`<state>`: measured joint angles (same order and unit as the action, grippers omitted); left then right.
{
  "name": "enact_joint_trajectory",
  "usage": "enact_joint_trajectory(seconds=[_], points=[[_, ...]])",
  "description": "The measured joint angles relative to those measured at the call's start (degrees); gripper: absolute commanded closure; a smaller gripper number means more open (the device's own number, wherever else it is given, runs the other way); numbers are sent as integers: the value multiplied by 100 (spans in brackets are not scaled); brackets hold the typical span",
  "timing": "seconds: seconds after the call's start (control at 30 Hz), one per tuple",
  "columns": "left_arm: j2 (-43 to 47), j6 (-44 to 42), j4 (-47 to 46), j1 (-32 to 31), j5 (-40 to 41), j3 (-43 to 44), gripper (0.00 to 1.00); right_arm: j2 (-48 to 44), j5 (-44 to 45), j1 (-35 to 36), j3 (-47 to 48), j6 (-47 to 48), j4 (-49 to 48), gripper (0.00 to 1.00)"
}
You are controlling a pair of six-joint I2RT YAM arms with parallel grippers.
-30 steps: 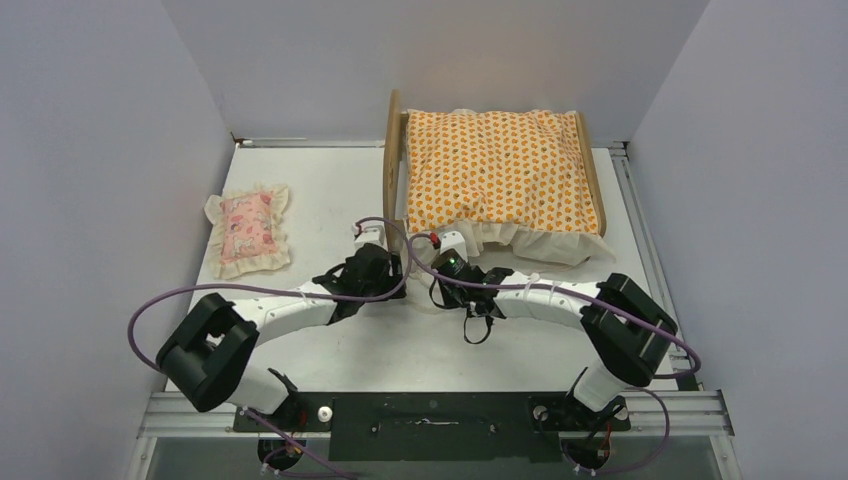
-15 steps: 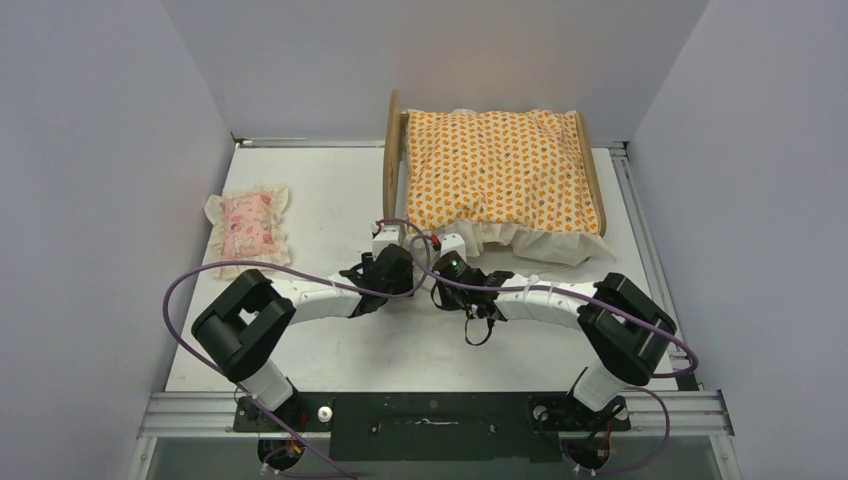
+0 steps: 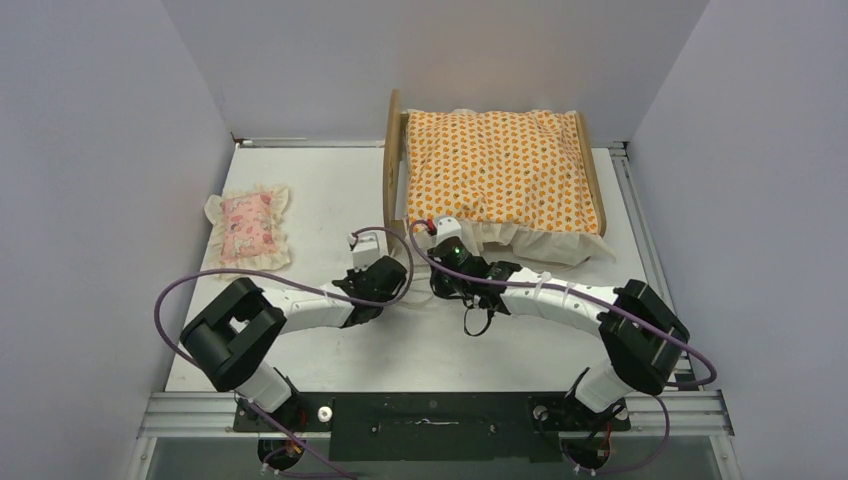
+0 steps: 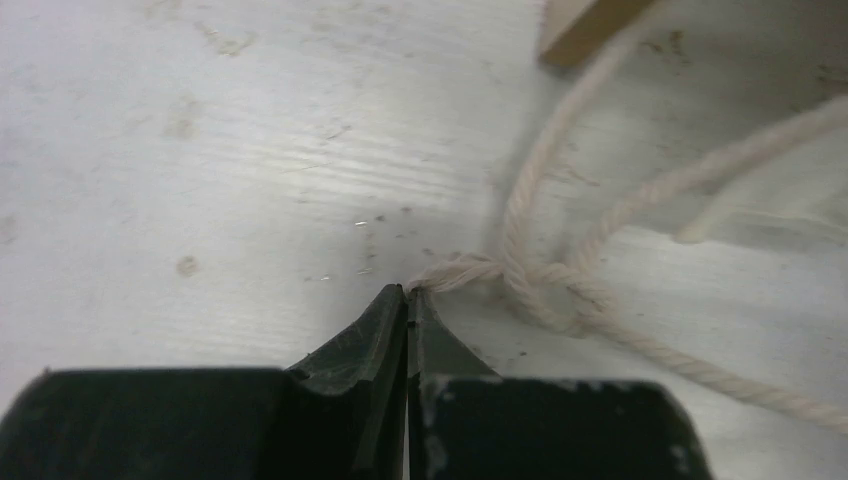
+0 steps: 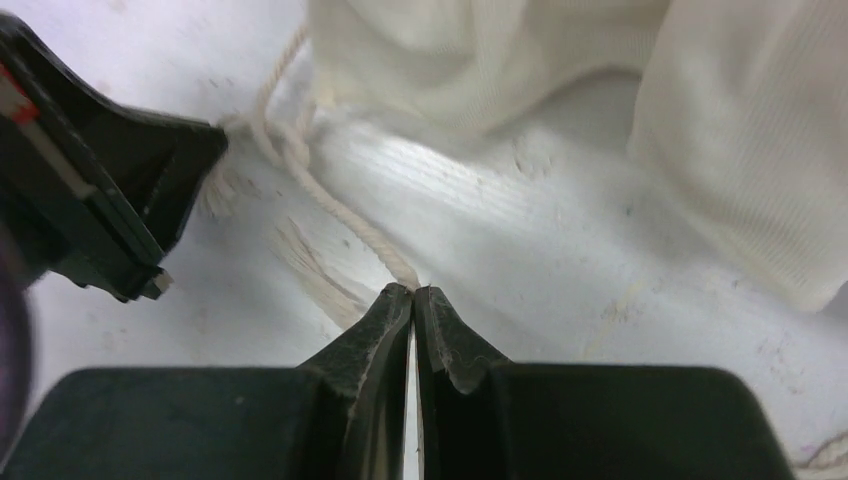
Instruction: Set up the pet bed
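Left arm swung in toward the middle and then backed off a touch over the last second. The left gripper (image 4: 407, 293) also went from jaws spread to jaws pressed together, so I'd say it just grabbed its end for tying. Overhead: the small light plywood pet bed (image 3: 393, 150) with the rounded headboard sits at the far side of the white desk (image 3: 320, 190). The orange-patterned ruffled cushion (image 3: 495, 170) is already lying in it, and the little pink frilled pillow (image 3: 247, 228) is well apart to the left, not placed yet. Both arms meet just in front of the bed's near corner, but I can't make out any string from up there. Left wrist cam: jaws shut, nipping the tip of a cream twisted cotton cord (image 4: 545, 287) right beside a loose knot, with a bit of light wood up top, probably the frame. Right wrist cam: the right gripper (image 5: 412, 292) has its jaws closed too, pinching the other strand, with white ruffle fabric (image 5: 480, 60) behind. My guess is pulling apart cinches the knot.
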<state>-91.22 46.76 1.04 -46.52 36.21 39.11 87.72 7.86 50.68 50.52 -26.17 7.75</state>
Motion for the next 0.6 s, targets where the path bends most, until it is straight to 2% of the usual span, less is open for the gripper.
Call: enact_joint_trajectory(seconds=[0.13,0.33,0.6], points=[[479,221,476,354,37,-297,100,-4,-48,26,623,262,133,95],[1196,258,938,1237,-111,-597,100,79,-28,42,2009,723,374,95],[960,280,737,1283,-678,-560,100,608,400,-59,3523,1320,511,95]])
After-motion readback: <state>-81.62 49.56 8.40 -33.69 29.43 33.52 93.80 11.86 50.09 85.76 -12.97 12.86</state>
